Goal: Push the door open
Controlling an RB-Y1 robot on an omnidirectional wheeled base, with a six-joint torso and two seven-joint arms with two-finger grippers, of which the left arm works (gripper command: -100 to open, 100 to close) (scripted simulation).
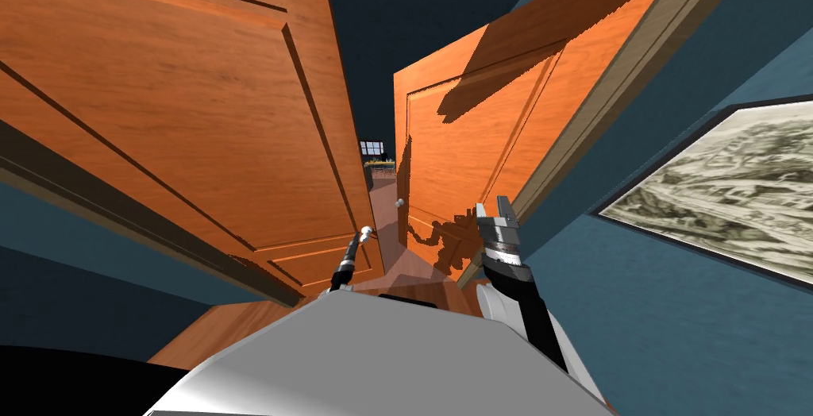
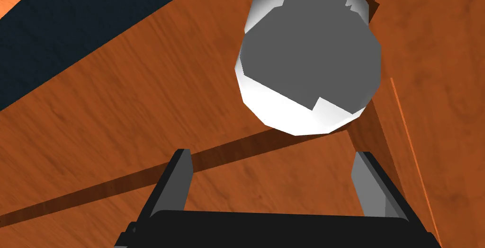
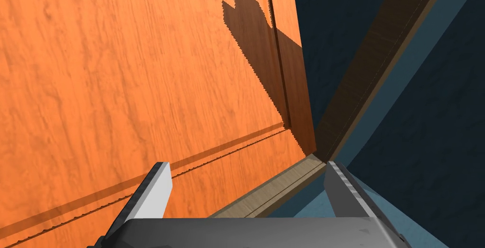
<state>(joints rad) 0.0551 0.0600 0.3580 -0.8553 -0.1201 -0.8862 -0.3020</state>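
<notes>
2 orange wood doors fill the view ahead: left door (image 1: 183, 109) and right door (image 1: 468, 133), ajar, with a narrow gap between them showing a far window (image 1: 371, 148). The left door's round white-grey knob (image 2: 308, 65) sits at its near inner edge. Left gripper (image 2: 272, 154) is released, fingers spread, just below the knob, not gripping it. Right gripper (image 1: 492, 206) is also released, fingers apart, close to the right door's lower panel by the brown door frame (image 3: 369, 56). A framed picture (image 1: 714, 189) hangs on the blue wall (image 1: 675, 316), right.
</notes>
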